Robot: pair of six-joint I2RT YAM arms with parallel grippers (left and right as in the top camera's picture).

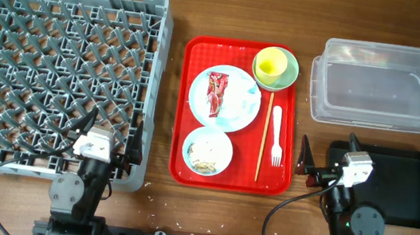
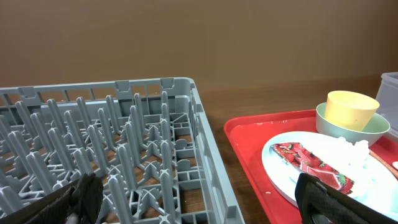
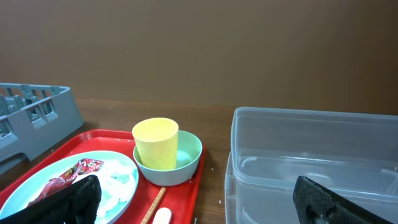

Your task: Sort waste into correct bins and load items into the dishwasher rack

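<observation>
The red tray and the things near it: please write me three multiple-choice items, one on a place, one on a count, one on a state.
1. Where does the yellow cup stand?
A. inside the light green bowl
B. inside the grey rack
C. on the black tray

2. How many bowls are on the red tray?
A. one
B. two
C. three

3. In what state is the clear tub?
A. upright and empty
B. filled with waste
C. lying upside down

Answers:
1. A, since the right wrist view shows the cup sitting in the green bowl.
2. B, since the overhead view shows only the green bowl and the whitish bowl there.
3. A, since its open top faces up and nothing shows through its walls.
</observation>
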